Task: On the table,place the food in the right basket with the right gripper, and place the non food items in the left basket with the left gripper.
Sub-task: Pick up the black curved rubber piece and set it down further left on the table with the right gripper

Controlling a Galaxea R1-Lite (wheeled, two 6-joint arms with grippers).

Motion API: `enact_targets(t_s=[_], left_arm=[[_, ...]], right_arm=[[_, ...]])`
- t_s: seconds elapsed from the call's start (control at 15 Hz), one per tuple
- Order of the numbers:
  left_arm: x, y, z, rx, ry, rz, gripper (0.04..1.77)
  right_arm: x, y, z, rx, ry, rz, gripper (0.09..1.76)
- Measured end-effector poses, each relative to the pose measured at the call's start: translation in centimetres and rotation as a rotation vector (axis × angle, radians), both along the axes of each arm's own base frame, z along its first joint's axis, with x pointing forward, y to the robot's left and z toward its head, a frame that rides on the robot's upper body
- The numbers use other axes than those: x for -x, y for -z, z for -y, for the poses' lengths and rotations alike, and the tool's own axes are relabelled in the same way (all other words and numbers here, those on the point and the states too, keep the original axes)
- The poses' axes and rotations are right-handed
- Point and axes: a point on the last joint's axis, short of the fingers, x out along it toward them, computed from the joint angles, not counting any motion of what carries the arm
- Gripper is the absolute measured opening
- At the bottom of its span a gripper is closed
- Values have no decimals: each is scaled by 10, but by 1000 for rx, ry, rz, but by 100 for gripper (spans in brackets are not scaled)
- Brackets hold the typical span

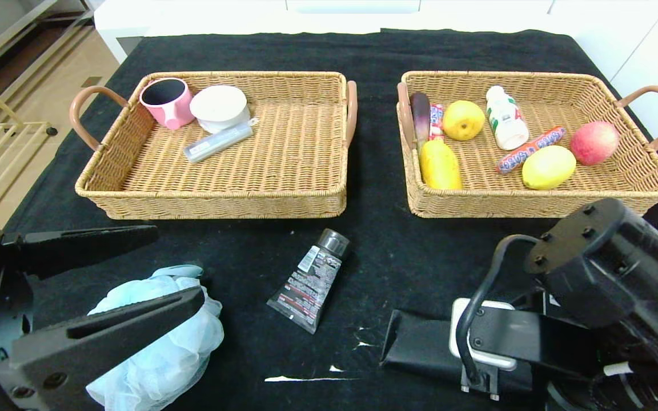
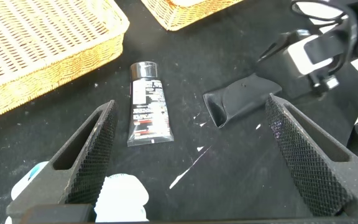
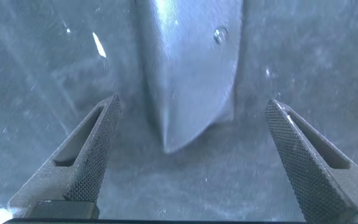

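Black cloth covering the table (image 1: 374, 57). Left gripper (image 1: 177, 265) hovering released over the blue bath sponge (image 1: 163, 342) near the front left corner. Right gripper (image 1: 389, 342) moving low near the front edge, fingers spread, grasping nothing. Dark tube (image 1: 309, 279) lying mid-table, between both, before the left basket (image 1: 215, 191) and right basket (image 1: 534, 202).

Open black cloth around the squeeze tube (image 1: 311, 280), bath pouf (image 1: 163, 337) close on its left, right half of the left basket (image 1: 215, 194) bare, right basket (image 1: 534, 200) crowded
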Motion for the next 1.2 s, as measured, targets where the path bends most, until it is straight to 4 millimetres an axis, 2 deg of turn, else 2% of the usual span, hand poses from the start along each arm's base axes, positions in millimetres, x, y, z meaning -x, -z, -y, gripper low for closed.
enact_targets(t_s=[1.2], left_arm=[[1, -1, -1, -2, 1, 16, 172]], right_arm=[[-16, 21, -17, 17, 26, -27, 171]])
